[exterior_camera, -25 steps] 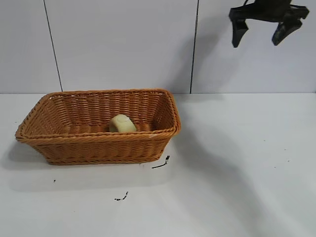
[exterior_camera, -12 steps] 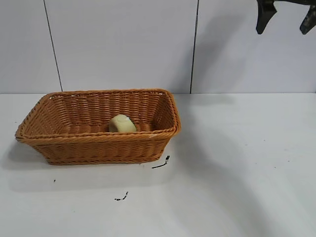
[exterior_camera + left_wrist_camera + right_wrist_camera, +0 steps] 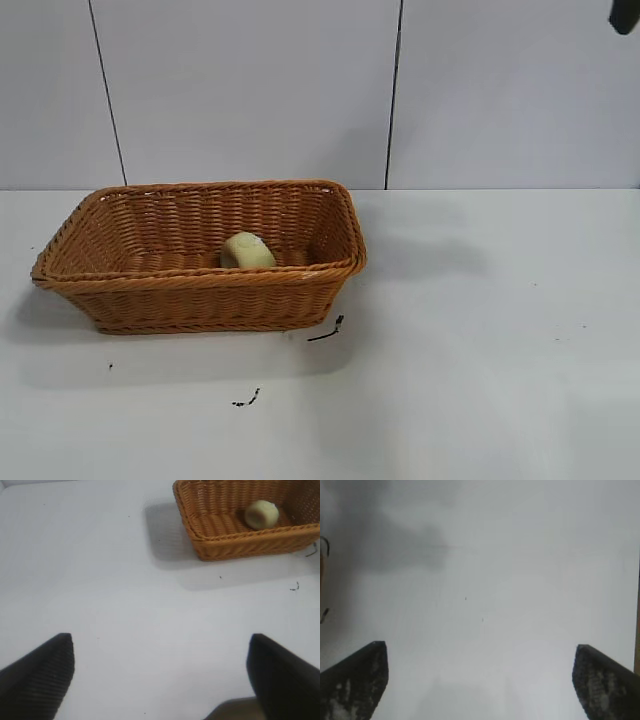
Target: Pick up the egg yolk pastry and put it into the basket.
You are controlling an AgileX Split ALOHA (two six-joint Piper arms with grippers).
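The pale yellow egg yolk pastry (image 3: 246,250) lies inside the orange-brown wicker basket (image 3: 200,278) on the left half of the white table. Both also show in the left wrist view, the pastry (image 3: 261,514) in the basket (image 3: 240,542). My right gripper (image 3: 480,652) is open and empty, high above the bare table to the right of the basket; only one fingertip (image 3: 625,14) shows at the top right corner of the exterior view. My left gripper (image 3: 161,647) is open and empty, above bare table well away from the basket, outside the exterior view.
Small black marks (image 3: 327,331) lie on the table by the basket's front right corner, and another mark (image 3: 246,400) lies nearer the front edge. A white panelled wall (image 3: 250,90) stands behind the table.
My right gripper has risen and moved right, almost leaving the exterior view at its top right corner. The pastry and the basket have not moved.
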